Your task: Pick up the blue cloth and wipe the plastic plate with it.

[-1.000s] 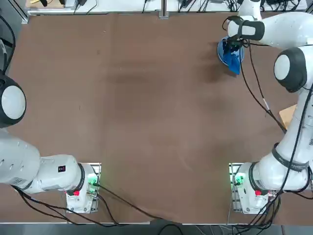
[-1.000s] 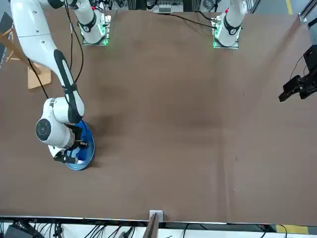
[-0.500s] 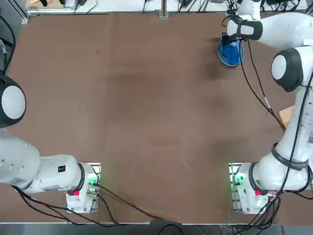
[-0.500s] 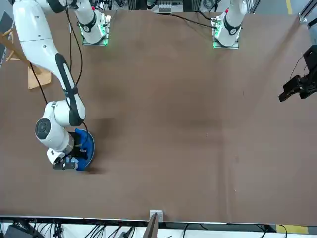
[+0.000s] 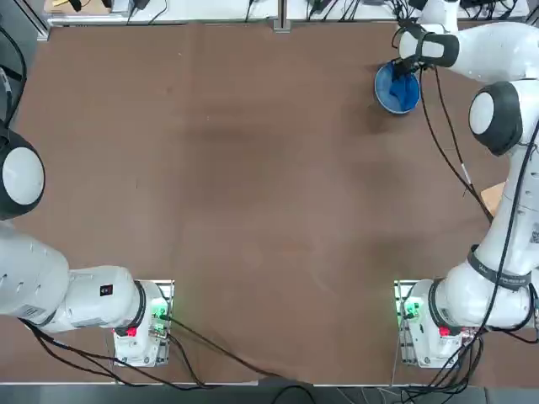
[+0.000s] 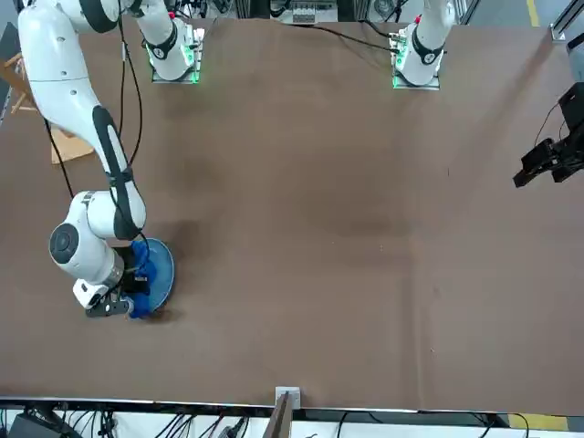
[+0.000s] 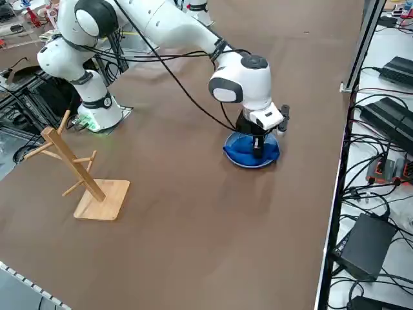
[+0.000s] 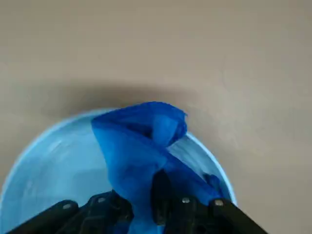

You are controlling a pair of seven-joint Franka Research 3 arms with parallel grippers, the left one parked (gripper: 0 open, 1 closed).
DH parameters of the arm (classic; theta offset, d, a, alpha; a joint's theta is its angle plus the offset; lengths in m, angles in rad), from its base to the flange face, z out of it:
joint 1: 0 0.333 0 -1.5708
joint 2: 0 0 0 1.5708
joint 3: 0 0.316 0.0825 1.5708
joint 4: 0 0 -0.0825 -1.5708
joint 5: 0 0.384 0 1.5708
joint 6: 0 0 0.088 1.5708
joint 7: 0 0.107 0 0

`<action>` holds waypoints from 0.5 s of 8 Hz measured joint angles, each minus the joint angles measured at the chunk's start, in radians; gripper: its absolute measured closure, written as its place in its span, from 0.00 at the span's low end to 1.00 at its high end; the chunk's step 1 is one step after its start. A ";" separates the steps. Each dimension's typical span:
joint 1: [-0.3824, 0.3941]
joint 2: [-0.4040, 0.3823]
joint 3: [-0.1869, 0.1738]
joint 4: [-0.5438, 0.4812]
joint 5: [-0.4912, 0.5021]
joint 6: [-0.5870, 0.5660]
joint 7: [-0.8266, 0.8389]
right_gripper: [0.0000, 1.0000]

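The blue cloth (image 8: pixel 141 151) is bunched up and sitting right on the plastic plate (image 8: pixel 53 165), draped across the plate's floor with one folded lump reaching over toward the rim. In the wrist view you can see the claw (image 8: pixel 161 195) pinching the cloth, fingers pressed tight together on a fold of it, so the cloth hangs directly under the claw and spreads out ahead of it onto the plate.

The plate itself is a small light-blue round thing lying flat on the brown tabletop (image 5: pixel 253 185), way out at the far edge from the arm bases, on the robot's right side. From the side view the claw (image 7: pixel 258 147) points straight down into the plate (image 7: pixel 235 155), over its middle. In the front view the darker cloth (image 6: pixel 139 306) pokes out past the plate's near rim.

Off to the robot's right, well apart from the plate, a little wooden rack (image 7: pixel 80 174) stands on the tabletop.
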 joint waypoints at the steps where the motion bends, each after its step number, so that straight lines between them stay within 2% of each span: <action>1: -0.004 -0.003 -0.002 0.008 0.001 -0.056 -0.004 0.85; 4: 0.019 -0.013 -0.005 0.018 0.046 -0.211 0.043 0.85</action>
